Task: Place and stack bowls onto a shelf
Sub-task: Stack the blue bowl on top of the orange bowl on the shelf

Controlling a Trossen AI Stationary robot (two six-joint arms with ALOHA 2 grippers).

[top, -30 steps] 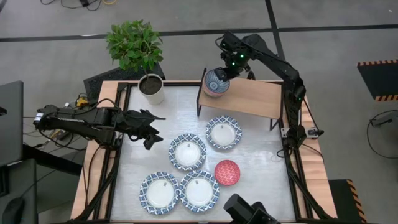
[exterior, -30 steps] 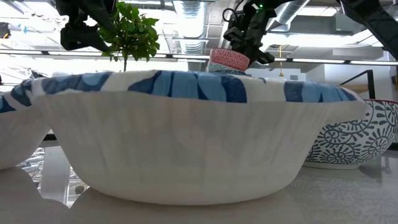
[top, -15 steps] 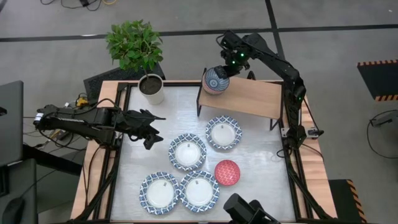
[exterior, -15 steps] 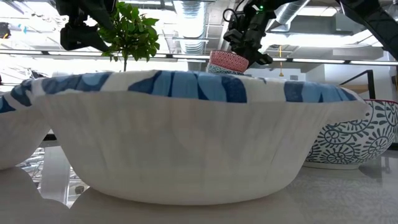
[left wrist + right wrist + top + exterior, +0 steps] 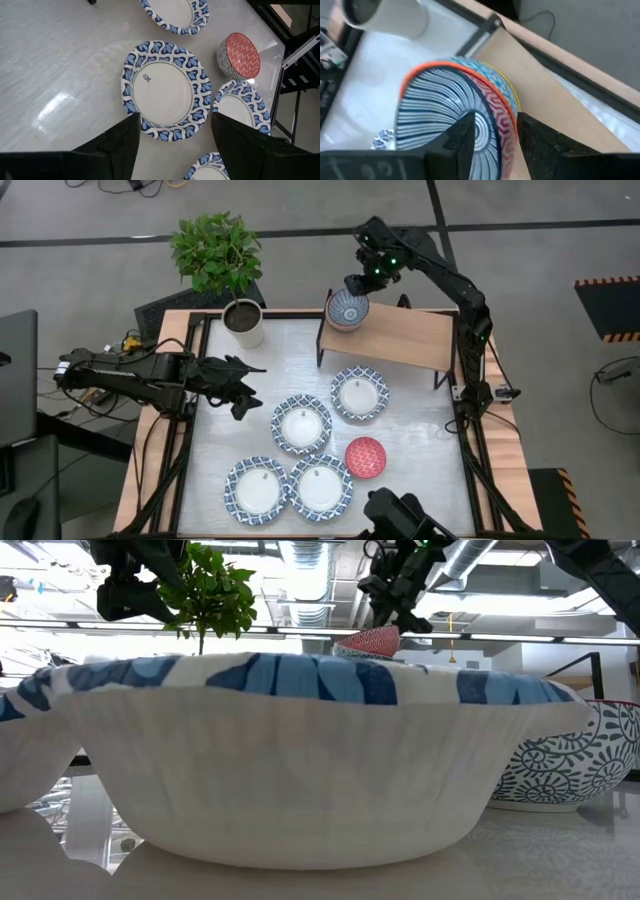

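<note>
A stack of small bowls [image 5: 348,309] sits on the left end of the wooden shelf [image 5: 412,337]. Its top bowl [image 5: 445,115] is blue-striped inside and red-zigzag outside [image 5: 372,638], and it leans in the stack. My right gripper [image 5: 495,125] hangs open just above it, one finger over the bowl's inside and one outside its rim. My left gripper [image 5: 240,390] waits open above the table's left side. Several wide blue-and-white bowls [image 5: 302,425] and one small red bowl [image 5: 365,457] rest on the tabletop. My right gripper's fingers stand on either side of the top bowl's rim [image 5: 501,116], coming from above and slanting down. Whether either finger touches the rim, I cannot tell. The bowl rests in the stack on the shelf.
A white plant pot [image 5: 244,322] with a leafy plant stands at the table's far left, beside the shelf. The right part of the shelf board [image 5: 430,340] is bare. A wide bowl [image 5: 359,393] lies just in front of the shelf.
My right gripper has opened and risen a little from the stack on the shelf, tipping somewhat. The top bowl, level in the stack before, now sits tilted in it.
</note>
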